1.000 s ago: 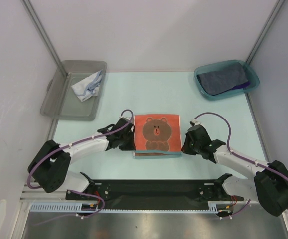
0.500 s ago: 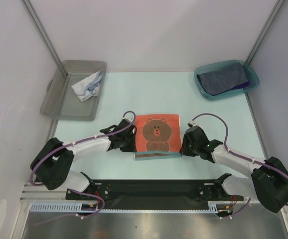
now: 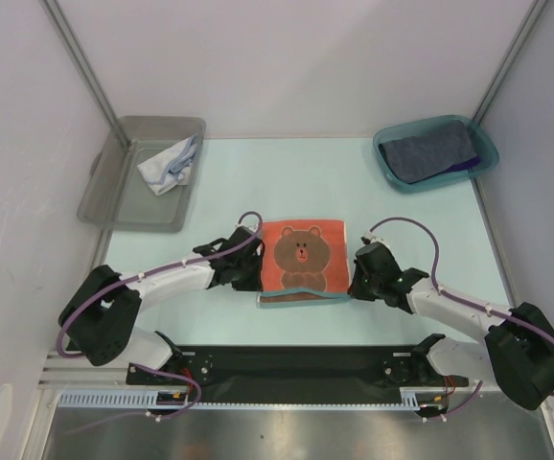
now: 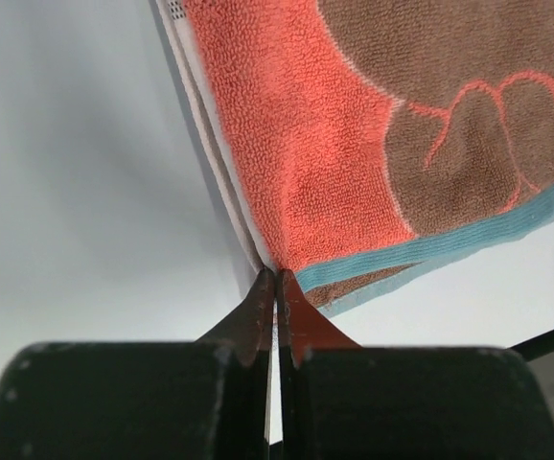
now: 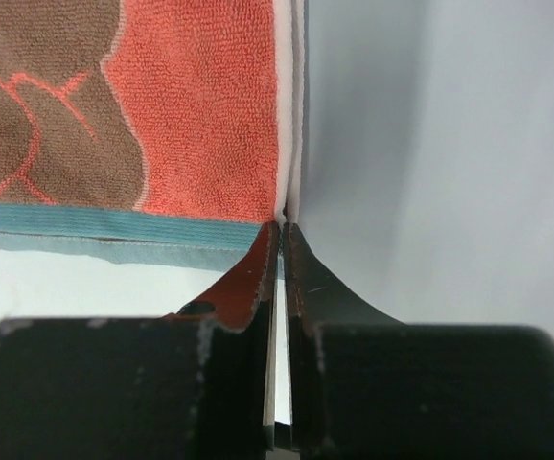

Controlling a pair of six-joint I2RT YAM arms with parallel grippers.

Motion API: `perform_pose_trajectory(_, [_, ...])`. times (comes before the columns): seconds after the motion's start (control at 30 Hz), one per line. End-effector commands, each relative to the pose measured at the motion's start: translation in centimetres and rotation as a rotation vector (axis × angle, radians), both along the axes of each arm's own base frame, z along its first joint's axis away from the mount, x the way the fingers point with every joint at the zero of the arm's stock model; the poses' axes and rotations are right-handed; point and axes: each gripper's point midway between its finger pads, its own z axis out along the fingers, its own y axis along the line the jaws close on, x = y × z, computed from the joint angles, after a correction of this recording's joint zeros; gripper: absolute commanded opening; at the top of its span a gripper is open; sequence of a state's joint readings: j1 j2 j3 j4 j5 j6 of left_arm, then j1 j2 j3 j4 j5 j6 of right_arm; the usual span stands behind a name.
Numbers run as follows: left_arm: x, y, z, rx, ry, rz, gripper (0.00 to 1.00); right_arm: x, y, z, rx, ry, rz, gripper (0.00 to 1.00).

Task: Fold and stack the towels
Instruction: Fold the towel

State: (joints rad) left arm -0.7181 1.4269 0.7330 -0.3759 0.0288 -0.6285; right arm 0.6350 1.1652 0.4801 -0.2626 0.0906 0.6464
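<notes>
An orange-red towel (image 3: 302,257) with a brown bear print and a teal near hem lies folded at the table's middle. My left gripper (image 3: 254,284) is shut on its near left corner, and in the left wrist view the gripper (image 4: 277,274) pinches the towel's (image 4: 334,163) white side edge. My right gripper (image 3: 354,286) is shut on the near right corner; in the right wrist view the gripper (image 5: 282,228) is closed against the towel's (image 5: 200,115) edge. A pale white and light-blue towel (image 3: 169,163) lies crumpled. A dark grey-blue towel (image 3: 428,151) lies over a purple one (image 3: 470,165).
The grey plastic bin (image 3: 114,206) at the back left holds the pale towel. The teal bin (image 3: 392,177) at the back right holds the grey-blue and purple towels. Metal frame posts and white walls enclose the table. The black arm mount runs along the near edge.
Both grippers have closed in on the orange-red towel's near corners and shut on them. The towel's near hem has lifted and shifted slightly.
</notes>
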Motion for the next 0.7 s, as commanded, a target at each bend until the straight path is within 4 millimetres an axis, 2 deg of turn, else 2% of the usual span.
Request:
perform_pose_trajectory(0.0, [1.0,-1.0,2.1,-0.017,-0.043,0.001,0.0,1.5,0.4,2.3,0.004,-0.07,-0.011,0.05])
perform_pose_trajectory(0.27, [1.1,-1.1,3.6,-0.027,-0.052,0.012,0.0,2.1,0.2,3.7,-0.017,-0.097,-0.008,0.0])
perform_pose_trajectory(0.67, [0.6,-1.5,3.5,-0.033,-0.033,-0.02,0.0,2.0,0.3,3.8,-0.014,-0.096,0.002,0.0])
